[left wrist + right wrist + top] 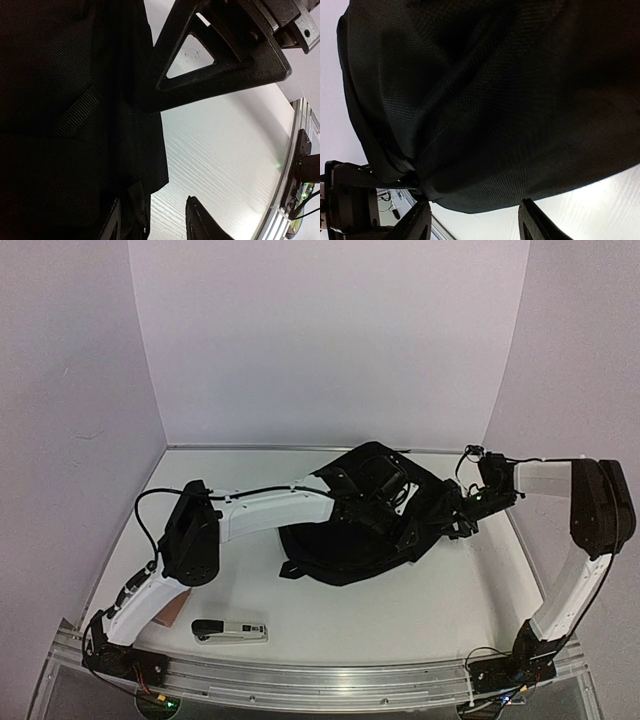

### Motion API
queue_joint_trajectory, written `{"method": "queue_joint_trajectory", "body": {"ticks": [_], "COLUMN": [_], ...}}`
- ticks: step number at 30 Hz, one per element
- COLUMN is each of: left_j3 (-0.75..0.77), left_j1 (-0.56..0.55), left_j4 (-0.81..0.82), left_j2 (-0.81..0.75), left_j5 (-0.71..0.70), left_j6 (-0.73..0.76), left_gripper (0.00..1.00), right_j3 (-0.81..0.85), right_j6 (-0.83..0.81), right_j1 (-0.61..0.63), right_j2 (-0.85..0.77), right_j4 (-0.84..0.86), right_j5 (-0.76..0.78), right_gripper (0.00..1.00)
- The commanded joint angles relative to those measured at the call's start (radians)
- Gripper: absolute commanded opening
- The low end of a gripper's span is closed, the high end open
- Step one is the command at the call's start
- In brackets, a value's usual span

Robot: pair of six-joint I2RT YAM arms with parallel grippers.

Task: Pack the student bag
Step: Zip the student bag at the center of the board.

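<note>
While the large black fabric student bag [350, 550] lies slumped on the white table [450, 610], left gripper [170, 152] and right gripper [474, 206] stand at its edges, jaws apart. Probable step: opening it; next, pinch fabric squarely.

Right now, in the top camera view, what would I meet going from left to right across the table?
Small tan object → stapler → student bag → right arm. The left arm stretches across several of these, so it is left out.
</note>
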Motion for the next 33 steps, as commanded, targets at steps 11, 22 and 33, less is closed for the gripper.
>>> {"method": "queue_joint_trajectory", "body": {"ticks": [11,22,33], "left_j3": [0.089,0.066,-0.213], "left_j1": [0.014,0.020,0.006], "left_j4": [0.045,0.088,0.235], "left_j2": [0.061,0.044,-0.155], "left_j5": [-0.079,-0.052,0.057], "left_j6": [-0.001,-0.006,0.018], "left_gripper": [0.41,0.08,0.00], "right_j3": [-0.008,-0.002,0.041], "right_j6": [0.021,0.024,0.034], "right_j1": [0.058,0.062,0.062], "right_j2": [0.035,0.047,0.095], "right_j4": [0.046,0.047,0.062], "right_j5": [-0.017,-0.006,0.028], "right_gripper": [0.59,0.58,0.54]}}
